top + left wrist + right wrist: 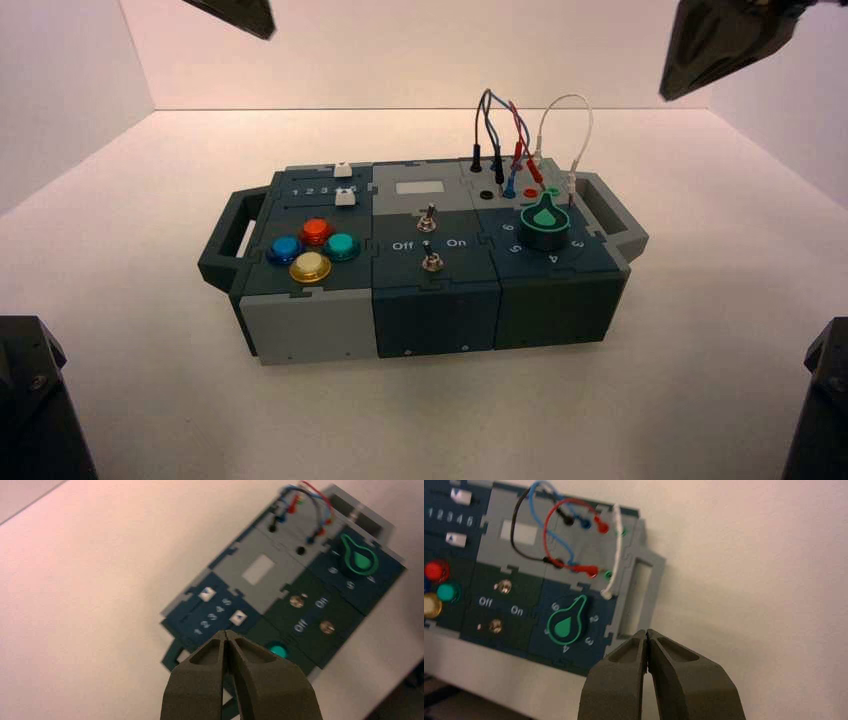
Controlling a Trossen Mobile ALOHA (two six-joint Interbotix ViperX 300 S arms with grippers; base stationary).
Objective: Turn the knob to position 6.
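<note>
The knob [545, 225] is a dark cylinder with a green teardrop pointer, on the box's right end. In the right wrist view the knob [567, 622] has its pointer tip between the numerals 6 [555, 606] and 2. It also shows in the left wrist view [359, 557]. My right gripper [646, 631] [668, 90] is shut and empty, held above and to the right of the box. My left gripper [226, 632] is shut and empty, high over the box's left end [266, 32]. Neither touches the box.
The box [300, 330] has handles at both ends. It bears red, blue, green and yellow buttons [312, 250], two metal toggles [428, 240] by "Off" and "On", two white sliders [343, 183] and looped wires [515, 130]. Arm bases stand at the front corners.
</note>
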